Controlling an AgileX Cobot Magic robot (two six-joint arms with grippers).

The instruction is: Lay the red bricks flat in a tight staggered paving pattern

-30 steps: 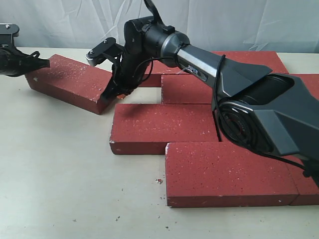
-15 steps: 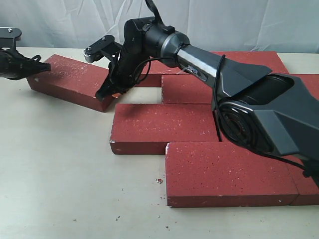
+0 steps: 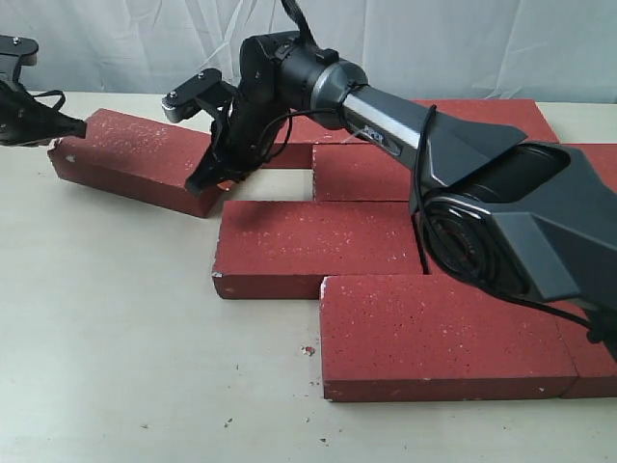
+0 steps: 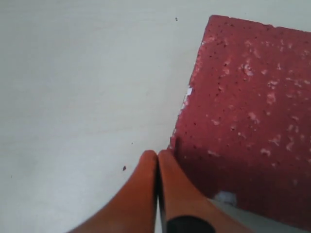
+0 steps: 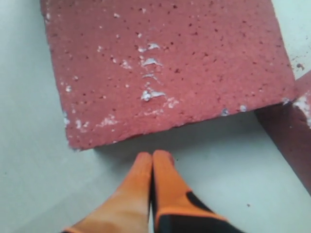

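A loose red brick (image 3: 135, 156) lies flat and skewed at the back left, apart from the laid red bricks (image 3: 318, 246). My right gripper (image 3: 205, 180) is shut and empty, its tips just off that brick's right end; the right wrist view shows the brick (image 5: 165, 68) with a narrow strip of table before my gripper (image 5: 153, 155). My left gripper (image 3: 75, 125) is shut and empty at the brick's far left corner. In the left wrist view my gripper (image 4: 158, 154) sits beside the edge of the brick (image 4: 248, 111).
Laid bricks form staggered rows: a front one (image 3: 443, 338), a middle one, one behind it (image 3: 366, 172) and a back row (image 3: 482, 116). A laid brick's corner (image 5: 296, 136) lies close to my right gripper. Small crumbs (image 3: 308, 351) dot the pale table (image 3: 116, 328).
The loose brick's right end has slid a little back and left with the right gripper against it. The left gripper has drawn back slightly to the left.
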